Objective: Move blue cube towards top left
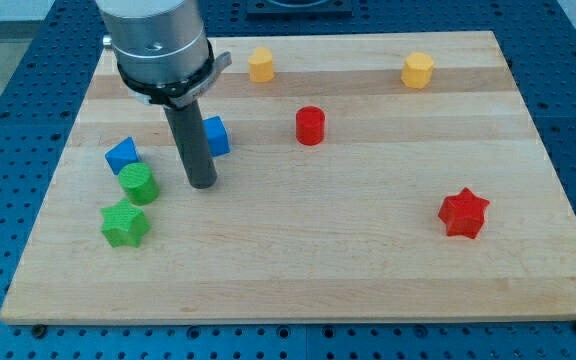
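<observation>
Blue cube (214, 136) sits just beyond my tip (201, 185), partly hidden.

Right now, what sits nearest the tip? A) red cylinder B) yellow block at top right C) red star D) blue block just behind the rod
D: my tip rests just below the blue block that the rod partly hides; every other option lies farther off.

Two blue blocks (121, 155), two green (138, 184), two yellow (260, 65), two red (310, 125), pale wooden board (368, 260)
</observation>
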`<state>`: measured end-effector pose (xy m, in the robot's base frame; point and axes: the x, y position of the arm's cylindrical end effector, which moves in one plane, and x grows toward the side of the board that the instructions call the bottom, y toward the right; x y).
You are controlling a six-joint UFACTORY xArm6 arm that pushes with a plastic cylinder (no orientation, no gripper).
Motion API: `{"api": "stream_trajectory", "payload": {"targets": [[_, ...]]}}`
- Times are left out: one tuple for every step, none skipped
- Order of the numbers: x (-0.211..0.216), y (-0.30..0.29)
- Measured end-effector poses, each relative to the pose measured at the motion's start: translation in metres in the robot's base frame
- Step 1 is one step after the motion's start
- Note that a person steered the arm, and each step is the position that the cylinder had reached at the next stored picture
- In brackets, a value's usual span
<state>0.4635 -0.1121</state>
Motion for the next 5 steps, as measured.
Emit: {"api": "stream_trajectory", "payload": {"targets": [[-0.006,0.034],[-0.007,0.033],[-0.03,0.014],[-0.072,-0.009],[-0.113,-0.031]]}}
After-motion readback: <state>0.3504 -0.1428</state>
